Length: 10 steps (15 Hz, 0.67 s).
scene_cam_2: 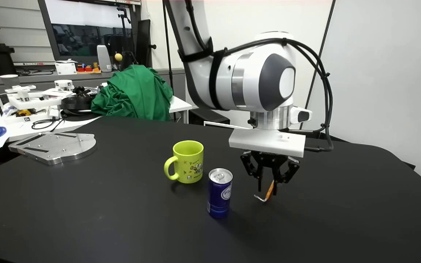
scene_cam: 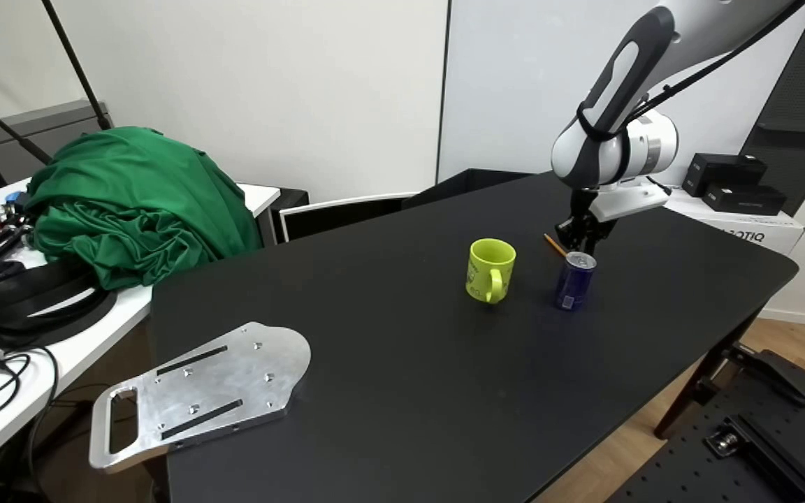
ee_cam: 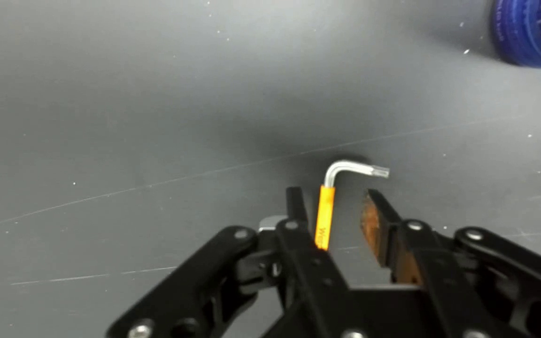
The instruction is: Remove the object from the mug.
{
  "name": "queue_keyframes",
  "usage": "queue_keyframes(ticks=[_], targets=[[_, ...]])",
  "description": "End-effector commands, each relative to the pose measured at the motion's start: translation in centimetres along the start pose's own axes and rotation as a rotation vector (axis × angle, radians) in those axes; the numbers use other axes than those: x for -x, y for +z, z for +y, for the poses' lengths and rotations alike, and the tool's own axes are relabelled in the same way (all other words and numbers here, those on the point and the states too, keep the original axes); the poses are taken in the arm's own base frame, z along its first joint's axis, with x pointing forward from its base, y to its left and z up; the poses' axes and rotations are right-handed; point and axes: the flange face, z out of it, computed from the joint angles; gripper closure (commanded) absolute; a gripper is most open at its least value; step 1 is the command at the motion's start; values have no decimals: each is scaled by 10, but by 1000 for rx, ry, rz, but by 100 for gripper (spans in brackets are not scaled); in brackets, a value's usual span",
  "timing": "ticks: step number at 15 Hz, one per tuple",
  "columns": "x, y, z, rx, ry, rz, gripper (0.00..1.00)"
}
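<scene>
Below the pincer (ee_cam: 336, 209), its jaws spread apart, I have the orange-sleeved L-key (ee_cam: 325, 211) lying on the table (ee_cam: 111, 117), outside the lime mug (scene_cam_2: 193, 166). Wrist view: sleeve runs through the gap, closer to one finger; touching or not, I can't tell. That finger hides the sleeve's rear end from me, and the lettering is too small to read surely. Bent silver end shows whole.

Exterior view: a dark blue drinks can (scene_cam: 574, 283) blocks my line to the key's bent end and part of the fingertips. White bracket (scene_cam: 629, 202) covers some of the pincer higher up. Can is upright, near both mug and key; the wrist view catches it cropped in a corner. Mug upright, inside bottom hard to make out.

Farther off: slotted metal plate (scene_cam: 228, 381) overhanging the table edge, heaped green cloth (scene_cam: 140, 195), white box (scene_cam: 759, 222) with lettering partly hidden.
</scene>
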Motion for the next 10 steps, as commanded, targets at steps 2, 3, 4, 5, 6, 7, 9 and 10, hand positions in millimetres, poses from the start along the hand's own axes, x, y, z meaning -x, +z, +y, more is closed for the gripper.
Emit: queue_keyframes(ticks=[2,3,4,5,6,7,9,10], targets=[[-1,-13,-7,-32,-53,-20,26],[4,-18,-16,-54,-129,-76,18],[1,-3,-9,-19,-68,-37,37],[2,-5,-14,-30,-99,-62,31],[2,-9,-18,-36,-117,-70,23],[1,-12,-19,-39,-125,-72,19],[1,-13,-18,-40,-133,-72,18],[2,-12,-18,-40,-133,-73,18]])
